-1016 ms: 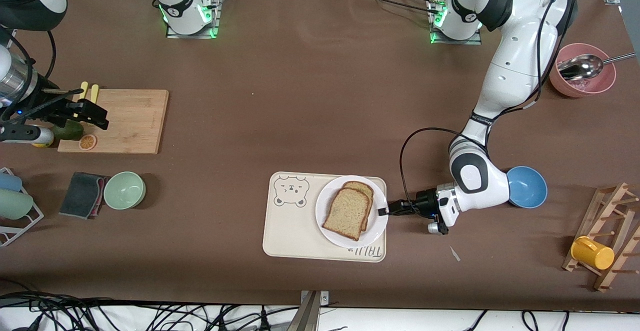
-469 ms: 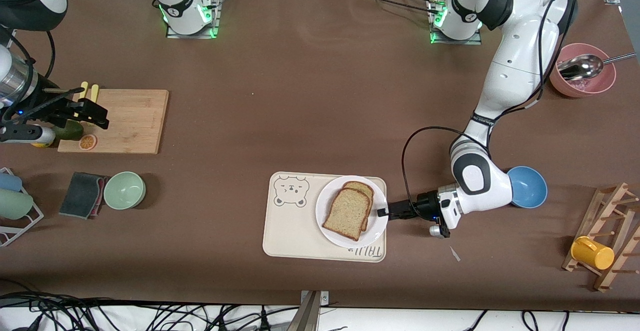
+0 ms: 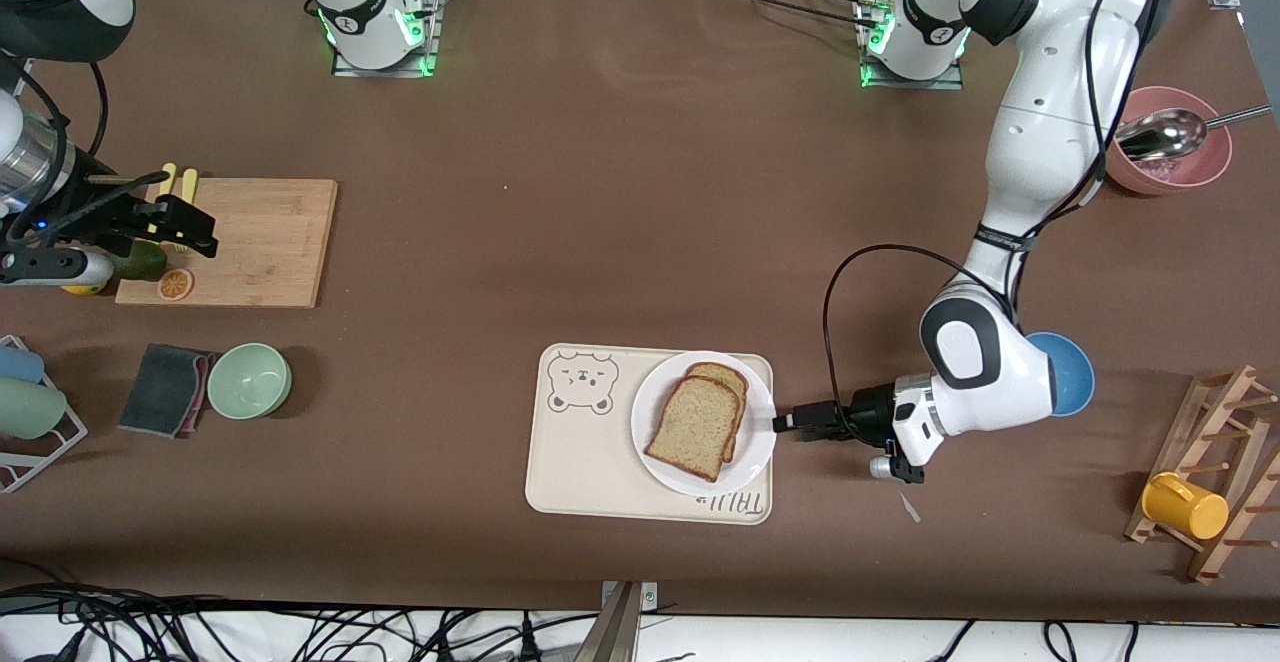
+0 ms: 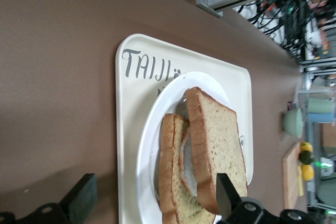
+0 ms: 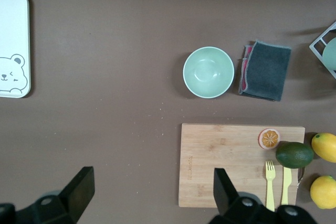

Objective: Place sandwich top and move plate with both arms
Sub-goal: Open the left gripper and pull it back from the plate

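Note:
The sandwich top (image 3: 695, 425), a plain speckled brown slice, lies on a lower slice on the white plate (image 3: 762, 447), which sits on the cream tray. In the left wrist view the top slice (image 4: 223, 135) leans on the lower slice (image 4: 170, 182) with egg white between them, on the plate (image 4: 144, 156). My left gripper (image 3: 783, 423) is low beside the plate's rim at the left arm's end, and its jaws (image 4: 155, 203) are wide open and empty. My right gripper (image 3: 203, 233) hovers open over the cutting board's edge (image 5: 152, 190) and waits.
A cream bear-print tray (image 3: 580, 442) holds the plate. A blue bowl (image 3: 1072, 374) sits by the left arm's elbow. There are also a green bowl (image 3: 249, 380), a grey cloth (image 3: 165, 389), a cutting board (image 3: 260, 242) with fruit, a pink bowl with a spoon (image 3: 1165, 157), and a rack with a yellow cup (image 3: 1185, 505).
My left gripper has drawn back a little from over the plate's rim toward the left arm's end of the table. The bread, the plate and the right arm have not moved.

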Motion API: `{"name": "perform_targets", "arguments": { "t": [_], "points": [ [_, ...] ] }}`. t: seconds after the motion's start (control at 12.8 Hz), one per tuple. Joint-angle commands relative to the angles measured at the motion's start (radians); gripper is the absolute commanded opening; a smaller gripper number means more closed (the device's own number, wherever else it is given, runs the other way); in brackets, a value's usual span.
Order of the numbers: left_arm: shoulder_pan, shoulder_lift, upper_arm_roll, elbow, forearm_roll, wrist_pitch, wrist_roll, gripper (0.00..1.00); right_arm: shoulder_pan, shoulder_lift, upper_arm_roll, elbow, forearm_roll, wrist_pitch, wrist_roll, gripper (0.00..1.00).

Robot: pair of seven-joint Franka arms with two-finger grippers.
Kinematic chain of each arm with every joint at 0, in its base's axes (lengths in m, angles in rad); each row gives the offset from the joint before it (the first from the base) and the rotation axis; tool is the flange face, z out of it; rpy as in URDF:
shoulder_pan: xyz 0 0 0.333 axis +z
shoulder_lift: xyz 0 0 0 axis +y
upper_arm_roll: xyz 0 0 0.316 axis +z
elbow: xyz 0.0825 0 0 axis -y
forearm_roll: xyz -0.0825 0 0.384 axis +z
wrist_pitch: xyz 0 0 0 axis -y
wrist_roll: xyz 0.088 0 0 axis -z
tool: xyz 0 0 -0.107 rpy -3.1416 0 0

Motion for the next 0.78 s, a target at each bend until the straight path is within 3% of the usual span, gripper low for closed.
{"name": "perform_targets", "arguments": {
  "t": [0.0, 0.31, 0.47, 0.7],
  "points": [
    [0.003, -0.070, 0.006, -0.035, 0.142, -0.042, -0.088, 1.00, 0.001, 0.010, 0.000, 0.027, -0.006, -0.020, -0.013, 1.00],
    [0.024, -0.162, 0.014, -0.040, 0.420, -0.195, -0.200, 1.00, -0.005, 0.010, -0.003, 0.027, 0.047, -0.020, -0.002, 1.00],
    [0.016, -0.236, 0.013, -0.040, 0.628, -0.265, -0.330, 1.00, -0.004, 0.009, -0.003, 0.029, 0.049, -0.022, -0.002, 1.00],
    [0.006, -0.352, 0.005, -0.037, 0.806, -0.437, -0.451, 1.00, -0.002, 0.009, -0.003, 0.027, 0.049, -0.022, -0.004, 1.00]
  ]
}}
